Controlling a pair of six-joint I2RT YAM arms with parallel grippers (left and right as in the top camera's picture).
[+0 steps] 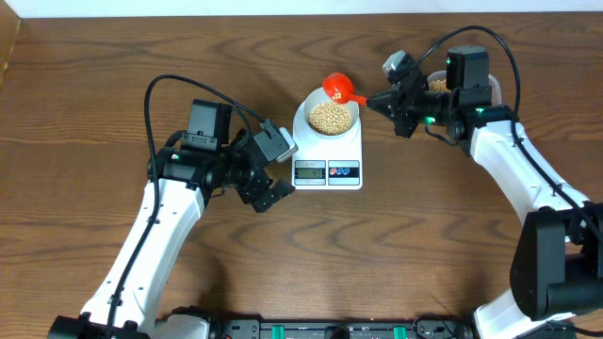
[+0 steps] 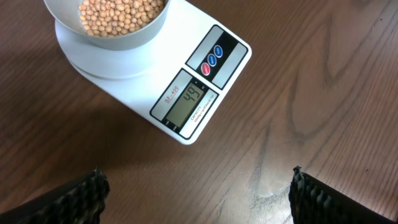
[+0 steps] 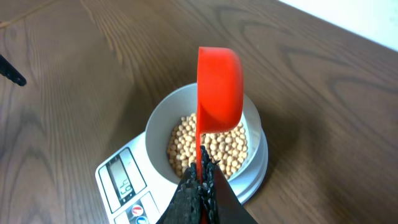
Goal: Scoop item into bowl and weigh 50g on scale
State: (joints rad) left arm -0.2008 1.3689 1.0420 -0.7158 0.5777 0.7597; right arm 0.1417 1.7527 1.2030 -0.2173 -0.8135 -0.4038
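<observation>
The white bowl point(image 1: 331, 111) sits on the white scale point(image 1: 330, 153) and holds a heap of beige beans point(image 1: 331, 116). The scale's display point(image 2: 188, 103) reads 49. My right gripper point(image 1: 384, 101) is shut on the handle of a red scoop point(image 1: 337, 88), which is tipped on its side over the bowl's far rim. In the right wrist view the scoop point(image 3: 217, 90) hangs above the beans point(image 3: 211, 146) in the bowl point(image 3: 163, 121). My left gripper point(image 1: 271, 193) is open and empty, just left of the scale's display end; its fingers point(image 2: 196, 193) frame bare wood.
A tub with more beans point(image 1: 436, 83) stands at the back right, mostly hidden behind the right arm. The scale's round buttons point(image 2: 211, 60) are on the side away from the left gripper. The table's far edge runs along the top of the overhead view.
</observation>
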